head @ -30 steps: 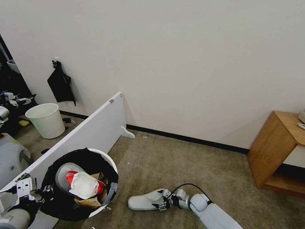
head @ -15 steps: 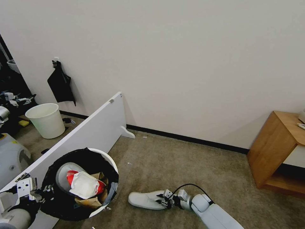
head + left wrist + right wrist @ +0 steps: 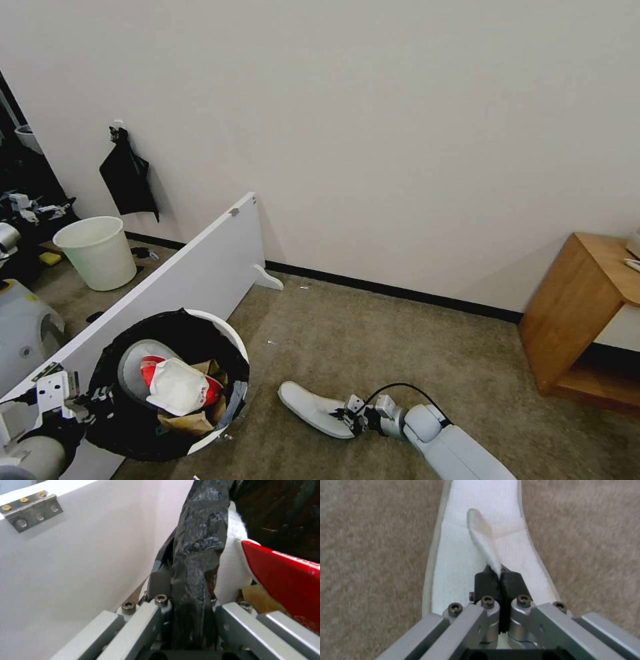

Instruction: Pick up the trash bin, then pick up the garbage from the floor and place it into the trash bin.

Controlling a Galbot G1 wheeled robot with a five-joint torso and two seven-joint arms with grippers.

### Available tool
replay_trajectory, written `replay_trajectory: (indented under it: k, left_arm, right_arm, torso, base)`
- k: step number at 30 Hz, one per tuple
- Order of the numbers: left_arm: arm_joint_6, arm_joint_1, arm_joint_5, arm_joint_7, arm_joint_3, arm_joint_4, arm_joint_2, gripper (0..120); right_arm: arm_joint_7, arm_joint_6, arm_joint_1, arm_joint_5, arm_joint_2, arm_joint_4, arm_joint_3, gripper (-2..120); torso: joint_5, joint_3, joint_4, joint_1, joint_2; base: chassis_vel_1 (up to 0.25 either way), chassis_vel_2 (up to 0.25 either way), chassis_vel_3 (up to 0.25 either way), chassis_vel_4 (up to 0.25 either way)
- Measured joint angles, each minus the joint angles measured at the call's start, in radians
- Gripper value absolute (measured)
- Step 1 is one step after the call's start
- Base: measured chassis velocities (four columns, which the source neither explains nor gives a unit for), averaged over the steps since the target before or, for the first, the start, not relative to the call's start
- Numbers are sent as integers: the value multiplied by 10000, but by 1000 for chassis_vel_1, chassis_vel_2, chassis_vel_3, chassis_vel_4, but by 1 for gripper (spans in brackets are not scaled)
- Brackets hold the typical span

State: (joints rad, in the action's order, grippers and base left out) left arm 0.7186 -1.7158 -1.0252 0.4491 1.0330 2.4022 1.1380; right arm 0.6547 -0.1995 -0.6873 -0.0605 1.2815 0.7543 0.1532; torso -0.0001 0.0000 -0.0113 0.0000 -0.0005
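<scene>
Slipper pinched by its upper between the right gripper's clenched jaws, its sole stretching away from them over the carpet.
Trash bin hangs from the left gripper, jaws clamped across its bag-covered rim; inside, beyond them, a red wrapper with unreadable white lettering.

White slipper, black-lined white bin

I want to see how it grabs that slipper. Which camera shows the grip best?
The right wrist view: the right gripper is shut on a raised fold of the slipper. The head view shows the whole slipper on the carpet, the grip small. The left wrist view looks at the bin instead.
</scene>
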Motion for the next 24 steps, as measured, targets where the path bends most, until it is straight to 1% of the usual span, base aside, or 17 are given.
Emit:
replay_trajectory:
  k: [5, 6, 7, 9, 10, 11, 13, 14, 16, 17, 19, 20, 21, 22, 23, 24]
  left_arm:
    - [-2, -7, 21, -7, -98, -39, 0, 3]
    - [-2, -56, 32, -15, -150, -39, -18, 3]
    - [-2, -56, 32, -15, -150, -39, -18, 3]
    - [7, -185, 55, -25, -283, -38, -76, 3]
    - [7, -185, 55, -25, -283, -38, -76, 3]
    - [30, -253, 58, -36, -377, -17, -112, 3]
    - [69, -212, 23, -3, -563, 18, -242, 3]
    - [69, -212, 23, -3, -563, 18, -242, 3]
    - [128, -59, -170, 135, -761, 61, -447, 3]
    - [128, -59, -170, 135, -761, 61, -447, 3]
    - [157, 105, -429, 239, -955, 102, -693, 3]
    - [157, 105, -429, 239, -955, 102, -693, 3]
    - [157, 151, -567, 309, -1029, 122, -804, 3]
    - [157, 165, -702, 354, -1111, 157, -922, 3]
    - [157, 165, -702, 354, -1111, 157, -922, 3]
    - [159, 198, -816, 382, -1227, 174, -1045, 3]
  right_arm:
    - [-53, -126, -76, -24, -111, 585, -352, 0]
    - [-115, -197, -175, -93, -239, 1142, -727, 0]
    - [-115, -197, -175, -93, -239, 1142, -727, 0]
    - [-153, -228, -422, -406, -578, 2091, -1274, 0]
    - [-153, -228, -422, -406, -578, 2091, -1274, 0]
    - [-153, -229, -622, -695, -885, 2761, -1660, 0]
    - [-147, -157, -1046, -1406, -1560, 4183, -2423, 0]
    - [-147, -157, -1046, -1406, -1560, 4183, -2423, 0]
    - [-168, 19, -1465, -2340, -2188, 5394, -3053, 0]
    - [-168, 19, -1465, -2340, -2188, 5394, -3053, 0]
    - [-228, 117, -1921, -3575, -2751, 6481, -3696, 0]
    - [-228, 117, -1921, -3575, -2751, 6481, -3696, 0]
    - [-264, 179, -2114, -4158, -2968, 6929, -3951, 0]
    - [-289, 210, -2273, -4711, -3147, 7416, -4168, 0]
    - [-289, 210, -2273, -4711, -3147, 7416, -4168, 0]
    - [-322, 241, -2411, -5241, -3280, 7880, -4302, 0]
  torso:
    - [1, 0, 0, 0, -1]
    - [2, 0, 3, 0, 0]
    - [2, 0, 3, 0, 0]
    - [2, 0, 3, 0, 0]
    - [2, 0, 3, 0, 0]
    - [2, 0, 3, 0, -1]
    - [1, 0, -1, 0, 0]
    - [1, 0, -1, 0, 0]
    - [2, 0, -2, 0, -1]
    - [2, 0, -2, 0, -1]
    - [0, 0, -5, 0, 0]
    - [0, 0, -5, 0, 0]
    - [1, 0, -7, 0, 0]
    - [1, 0, -3, 0, 0]
    - [1, 0, -3, 0, 0]
    - [3, 0, 3, 0, 0]
  base:
    - [0, 0, 0, 0]
    - [0, 0, 0, 0]
    - [0, 0, 0, 0]
    - [0, 0, 0, 0]
    - [0, 0, 0, 0]
    - [0, 0, 0, 0]
    - [0, 0, 0, 0]
    - [0, 0, 0, 0]
    - [0, 0, 0, 0]
    - [0, 0, 0, 0]
    - [0, 0, 0, 0]
    - [0, 0, 0, 0]
    - [0, 0, 0, 0]
    - [0, 0, 0, 0]
    - [0, 0, 0, 0]
    - [0, 0, 0, 0]
